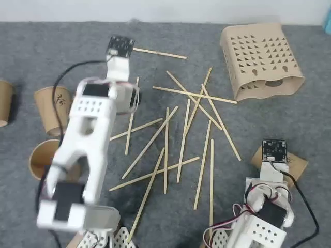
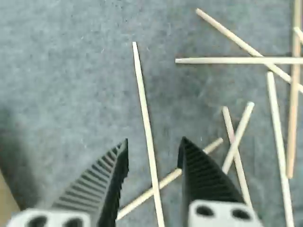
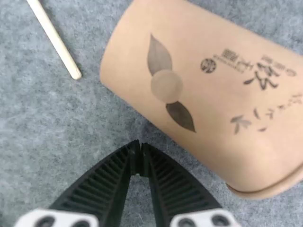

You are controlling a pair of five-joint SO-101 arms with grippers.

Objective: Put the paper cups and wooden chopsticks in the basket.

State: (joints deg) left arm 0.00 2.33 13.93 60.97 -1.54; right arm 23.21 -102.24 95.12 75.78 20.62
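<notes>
L claw point(image 2: 155, 141) spread; 4 cups point(image 1: 51, 106), maybe 14 chopsticks point(image 1: 166, 150), 1 basket point(image 1: 261, 57).

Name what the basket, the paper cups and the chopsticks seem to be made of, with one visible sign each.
Basket: probably moulded plastic, matt beige; even triangular cut-outs, rounded corners.
Paper cup: brown kraft-like paper, matt; printed marks, rolled rim.
Chopsticks: pale bare wood, possibly bamboo; dull, unvarnished, straight and thin.

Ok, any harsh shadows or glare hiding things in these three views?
High view: even light, soft shadow beside the leftmost cup. Left wrist view: dark patch on the carpet beside the left hand. Right wrist view: faint shadow under the paper cup, no glare.
</notes>
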